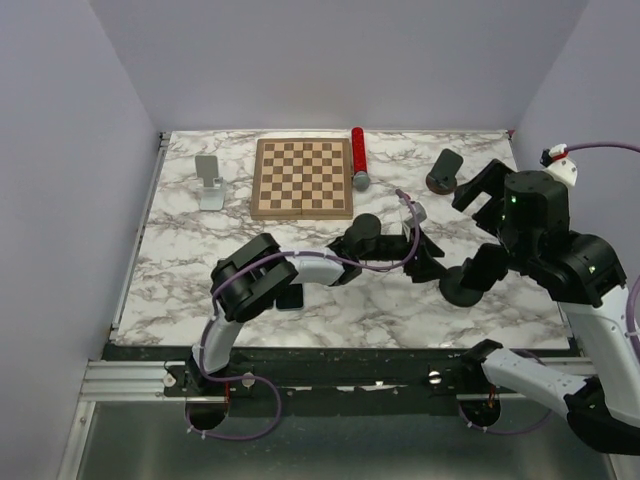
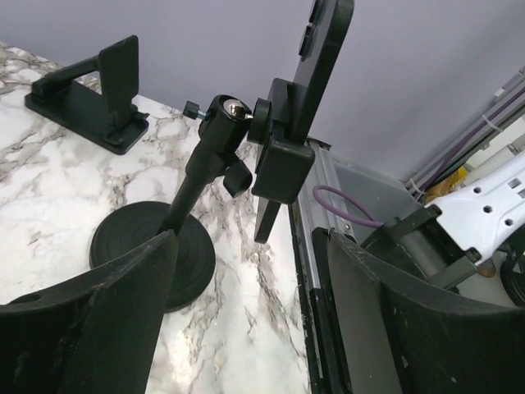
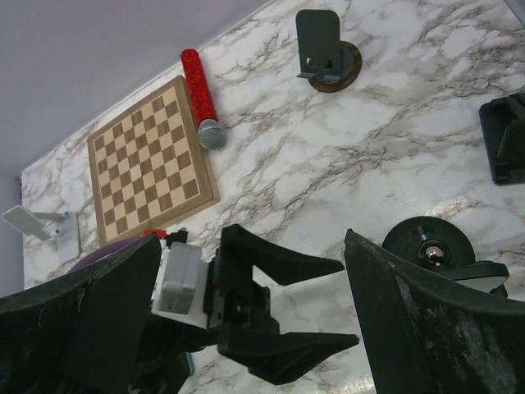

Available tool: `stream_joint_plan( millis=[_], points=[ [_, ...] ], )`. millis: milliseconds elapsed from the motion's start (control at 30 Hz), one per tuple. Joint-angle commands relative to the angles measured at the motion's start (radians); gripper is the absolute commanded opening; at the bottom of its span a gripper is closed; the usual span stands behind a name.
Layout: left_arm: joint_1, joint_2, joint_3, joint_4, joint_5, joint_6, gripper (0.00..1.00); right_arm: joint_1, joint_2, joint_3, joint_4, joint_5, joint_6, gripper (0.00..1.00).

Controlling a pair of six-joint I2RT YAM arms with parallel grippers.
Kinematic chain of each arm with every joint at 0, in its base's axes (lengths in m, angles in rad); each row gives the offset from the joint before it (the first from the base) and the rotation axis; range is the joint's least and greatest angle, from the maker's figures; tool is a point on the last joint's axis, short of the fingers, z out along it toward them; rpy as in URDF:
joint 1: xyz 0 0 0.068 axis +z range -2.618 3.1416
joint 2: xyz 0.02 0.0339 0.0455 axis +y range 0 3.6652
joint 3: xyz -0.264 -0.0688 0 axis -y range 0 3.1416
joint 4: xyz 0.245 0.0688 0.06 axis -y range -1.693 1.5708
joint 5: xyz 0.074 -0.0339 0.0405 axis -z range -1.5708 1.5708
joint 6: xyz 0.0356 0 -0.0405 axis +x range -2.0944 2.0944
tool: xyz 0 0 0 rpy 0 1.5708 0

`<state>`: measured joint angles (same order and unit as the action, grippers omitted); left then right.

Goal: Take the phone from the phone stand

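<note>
The black phone stand (image 2: 205, 164) has a round base (image 2: 139, 246), a slanted pole, a ball joint and a clamp (image 2: 283, 156). The dark phone (image 2: 328, 49) stands edge-on in the clamp, upright. My left gripper (image 2: 250, 271) is open and empty, well above the table, with its left finger beside the base and the phone above and ahead of the gap. In the top view the left gripper (image 1: 435, 258) lies just left of the stand's base (image 1: 462, 287). My right gripper (image 1: 470, 228) is open and empty, high above the stand and the left gripper (image 3: 279, 312).
A chessboard (image 1: 303, 177) and a red microphone (image 1: 357, 155) lie at the back. A grey stand (image 1: 210, 180) is at the back left, and a dark stand on a round brown base (image 1: 443, 172) at the back right. A black angled stand (image 2: 90, 90) sits beyond the phone stand. The table's right edge rail (image 2: 316, 246) is close.
</note>
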<state>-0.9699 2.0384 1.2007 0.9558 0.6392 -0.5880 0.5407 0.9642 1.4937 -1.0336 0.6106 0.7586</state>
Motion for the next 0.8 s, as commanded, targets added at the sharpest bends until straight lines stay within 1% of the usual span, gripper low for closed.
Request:
stream_joint_plan(
  millis=[0,167,333,400,467,600,667,767],
  points=[
    [-0.034,0.091,0.107,0.026,0.026,-0.006,0.79,-0.006,-0.017,0.020,-0.026,-0.044,-0.010,1.00],
    [-0.051,0.171,0.188,0.023,0.044,-0.033,0.77,-0.007,-0.036,0.022,-0.021,-0.056,-0.030,1.00],
    [-0.082,0.212,0.222,0.018,0.052,-0.027,0.73,-0.006,-0.025,0.042,-0.025,-0.050,-0.055,1.00],
    [-0.087,0.224,0.229,0.018,0.034,-0.031,0.69,-0.006,-0.018,0.055,-0.028,-0.051,-0.062,1.00],
    [-0.088,0.233,0.237,0.021,0.016,-0.040,0.62,-0.006,-0.015,0.063,-0.028,-0.050,-0.067,1.00],
    [-0.090,0.247,0.259,0.029,0.004,-0.046,0.51,-0.007,-0.015,0.064,-0.030,-0.044,-0.074,1.00],
    [-0.091,0.251,0.267,0.021,0.003,-0.044,0.47,-0.005,-0.016,0.060,-0.035,-0.041,-0.077,1.00],
    [-0.094,0.258,0.272,0.040,0.009,-0.051,0.44,-0.005,-0.021,0.051,-0.038,-0.037,-0.078,1.00]
  ],
)
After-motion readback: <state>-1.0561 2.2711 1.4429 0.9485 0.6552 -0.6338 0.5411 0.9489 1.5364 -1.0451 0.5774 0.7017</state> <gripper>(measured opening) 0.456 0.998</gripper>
